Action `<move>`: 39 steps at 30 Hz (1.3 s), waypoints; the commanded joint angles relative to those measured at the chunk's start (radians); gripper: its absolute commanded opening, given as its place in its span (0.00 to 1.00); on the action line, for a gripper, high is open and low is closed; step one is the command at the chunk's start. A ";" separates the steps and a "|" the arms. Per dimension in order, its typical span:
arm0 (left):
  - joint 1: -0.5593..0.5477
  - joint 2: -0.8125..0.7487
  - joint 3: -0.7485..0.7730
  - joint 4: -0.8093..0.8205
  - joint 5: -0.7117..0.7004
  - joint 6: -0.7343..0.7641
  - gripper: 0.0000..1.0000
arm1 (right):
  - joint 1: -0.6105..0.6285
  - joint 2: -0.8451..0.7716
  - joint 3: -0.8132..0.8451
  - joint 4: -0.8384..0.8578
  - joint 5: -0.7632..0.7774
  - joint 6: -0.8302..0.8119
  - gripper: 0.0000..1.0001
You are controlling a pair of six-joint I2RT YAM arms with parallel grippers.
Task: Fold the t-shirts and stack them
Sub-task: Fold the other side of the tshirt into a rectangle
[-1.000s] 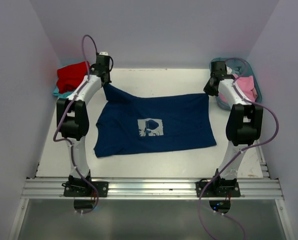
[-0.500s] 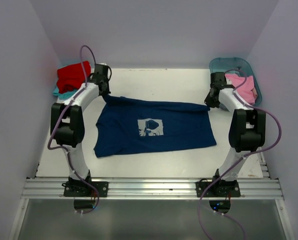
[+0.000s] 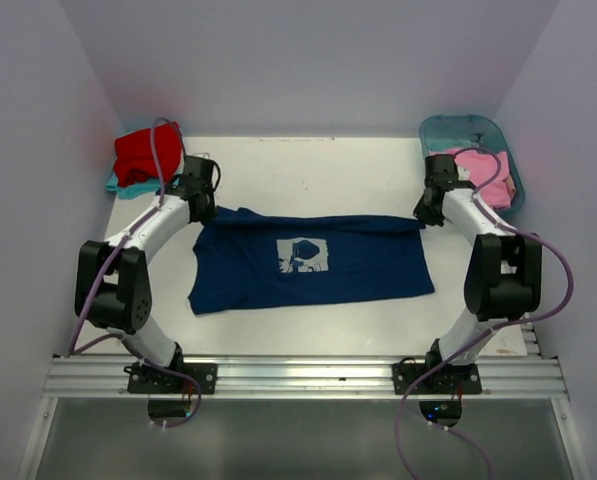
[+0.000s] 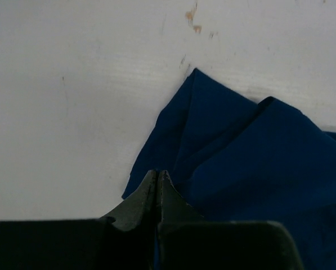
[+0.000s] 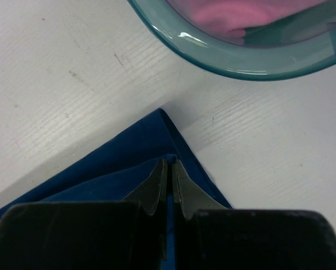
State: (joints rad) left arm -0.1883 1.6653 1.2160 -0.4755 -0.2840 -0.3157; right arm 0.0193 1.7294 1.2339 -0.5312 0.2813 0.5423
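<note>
Both arms now sit pulled back toward their bases, elbows bent low, where 1 second ago they reached out to the far side of the table (image 3: 308,165). The navy t-shirt (image 3: 308,262) lies across the middle of the table. Its near hem is where it was, and the pale print (image 3: 302,254) still faces up.

What has changed is its far edge. It was lifted and stretched at the back and now runs in a straight line much closer to the print, so the cloth looks shorter front to back. I judge that the far strip is being folded over toward the near side, an early fold in the task, with sleeves and later folds not yet done.

The left gripper (image 4: 158,174) is clenched on the shirt's far left corner, and the right gripper (image 5: 169,164) pinches the far right corner, with blue cloth between its tips.

Farther back, the red t-shirt (image 3: 146,152) rests on a teal one (image 3: 118,185) at the far left. The pink t-shirt (image 3: 488,170) stays in the teal tub (image 3: 458,122), untouched.
</note>
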 commanded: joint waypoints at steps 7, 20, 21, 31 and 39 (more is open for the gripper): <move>-0.040 -0.218 -0.170 -0.046 -0.023 -0.063 0.00 | -0.001 -0.102 -0.065 -0.004 0.078 0.015 0.00; -0.042 -0.349 -0.271 -0.100 -0.020 -0.068 0.00 | 0.001 -0.165 -0.129 -0.024 0.102 0.018 0.00; -0.042 -0.354 -0.276 -0.103 -0.015 -0.068 0.00 | -0.001 -0.165 -0.135 -0.024 0.102 0.018 0.00; -0.057 -0.421 -0.329 -0.159 0.068 -0.109 0.00 | 0.001 -0.188 -0.172 -0.027 0.104 0.025 0.00; -0.106 -0.509 -0.337 -0.239 0.095 -0.177 0.21 | 0.001 -0.258 -0.183 -0.122 0.068 0.034 0.35</move>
State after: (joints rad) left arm -0.2691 1.2221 0.8726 -0.6662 -0.2085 -0.4408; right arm 0.0193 1.5467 1.0454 -0.5930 0.3305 0.5629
